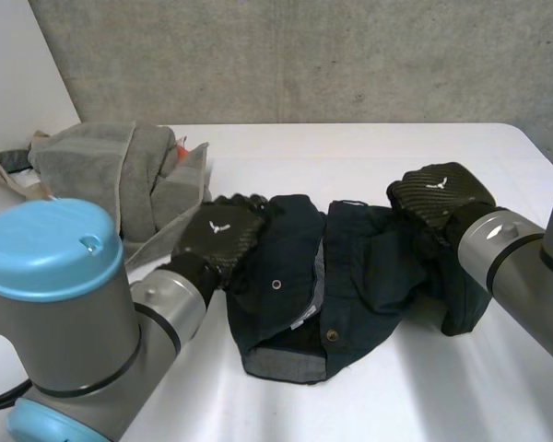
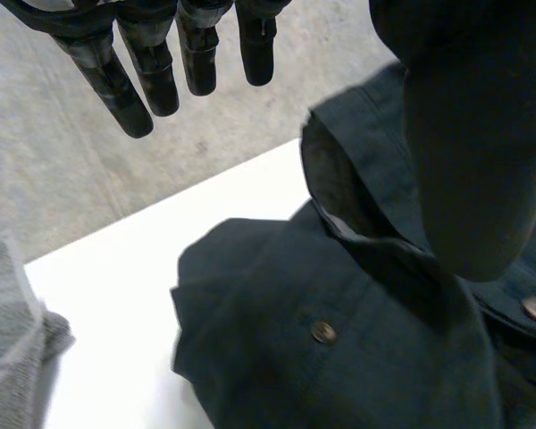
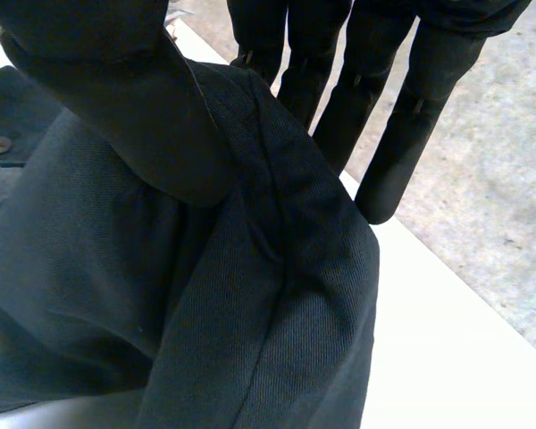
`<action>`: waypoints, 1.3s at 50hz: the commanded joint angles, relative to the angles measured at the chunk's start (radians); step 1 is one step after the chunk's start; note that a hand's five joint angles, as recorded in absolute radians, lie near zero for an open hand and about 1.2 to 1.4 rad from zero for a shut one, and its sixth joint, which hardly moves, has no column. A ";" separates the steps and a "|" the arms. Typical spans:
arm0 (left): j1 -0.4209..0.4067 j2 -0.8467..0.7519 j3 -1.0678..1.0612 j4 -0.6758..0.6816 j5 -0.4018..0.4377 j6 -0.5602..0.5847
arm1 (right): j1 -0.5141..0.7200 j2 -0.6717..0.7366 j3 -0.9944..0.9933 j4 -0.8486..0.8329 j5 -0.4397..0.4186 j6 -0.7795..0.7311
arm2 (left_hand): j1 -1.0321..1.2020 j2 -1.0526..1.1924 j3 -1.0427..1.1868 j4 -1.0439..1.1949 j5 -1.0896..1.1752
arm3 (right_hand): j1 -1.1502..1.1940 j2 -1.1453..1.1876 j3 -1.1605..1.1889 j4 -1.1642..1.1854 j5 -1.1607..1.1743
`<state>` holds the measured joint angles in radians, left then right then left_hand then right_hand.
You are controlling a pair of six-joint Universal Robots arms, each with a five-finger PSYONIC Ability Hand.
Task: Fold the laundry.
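A dark navy garment with snap buttons lies crumpled in the middle of the white table. My left hand rests at the garment's left edge. In the left wrist view its fingers are straight and clear of the garment, with the thumb hanging over the cloth, so this hand is open. My right hand sits on the garment's right side. There a raised fold of the garment runs between its thumb and straight fingers, which pinch it.
A pile of grey cloth lies at the back left of the table, close to my left arm, and its edge lies beside the garment. A beige cloth lies behind it. A grey wall stands past the table's far edge.
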<state>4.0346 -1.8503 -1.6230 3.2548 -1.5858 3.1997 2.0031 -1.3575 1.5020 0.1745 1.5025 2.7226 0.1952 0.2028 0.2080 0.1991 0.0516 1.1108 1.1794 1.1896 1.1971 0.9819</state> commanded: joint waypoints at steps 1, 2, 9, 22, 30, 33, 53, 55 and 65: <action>0.050 0.026 0.043 0.011 0.009 -0.006 | 0.090 0.003 0.020 -0.003 -0.036 0.003 | -0.021 -0.028 -0.033 -0.025 -0.052 | 0.285 0.217 0.207 0.199 0.240; 0.053 0.028 0.051 0.010 0.012 -0.006 | 0.108 0.003 0.021 -0.001 -0.050 0.000 | -0.021 -0.028 -0.033 -0.025 -0.052 | 0.285 0.217 0.207 0.199 0.240; 0.058 0.019 0.150 -0.013 0.020 -0.009 | 0.129 0.003 0.024 0.063 -0.068 -0.043 | -0.021 -0.028 -0.033 -0.025 -0.052 | -0.636 -0.704 -0.714 -0.722 -0.681; -0.005 -0.193 0.452 -0.073 0.096 0.046 | -0.079 -0.193 -0.006 0.224 -0.059 0.198 | -0.021 -0.028 -0.033 -0.025 -0.052 | -0.936 -1.005 -1.015 -1.023 -0.982; -0.039 -0.401 0.744 -0.246 0.147 0.124 | -0.263 -0.252 0.026 0.269 -0.108 0.289 | -0.021 -0.028 -0.033 -0.025 -0.052 | -0.936 -1.005 -1.015 -1.023 -0.982; -0.048 -0.478 0.850 -0.329 0.196 0.140 | -0.316 -0.243 0.066 0.261 -0.120 0.287 | -0.021 -0.028 -0.033 -0.025 -0.052 | -0.936 -1.005 -1.015 -1.023 -0.982; -0.089 -0.868 1.307 -0.466 0.156 0.313 | -0.207 0.077 0.172 -0.021 -0.042 0.368 | 0.944 0.937 0.932 0.940 0.913 | -0.183 -0.252 -0.262 -0.269 -0.229; -0.089 -0.866 1.330 -0.463 0.104 0.319 | -0.196 0.095 0.146 -0.038 -0.022 0.361 | 1.200 1.192 1.187 1.196 1.169 | 0.282 0.213 0.203 0.195 0.236; -0.060 -0.491 1.157 -0.328 -0.075 0.293 | -0.152 -0.063 -0.031 -0.047 -0.002 0.227 | 1.201 1.193 1.188 1.197 1.170 | 0.285 0.217 0.207 0.199 0.240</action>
<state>3.9506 -2.5813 -0.3333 2.8391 -1.6256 3.5032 1.8276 -1.2988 1.5624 0.1276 1.5009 3.0308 1.1487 1.1797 1.1752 1.1900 0.9648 1.1137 1.1790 1.1846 1.1921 0.9957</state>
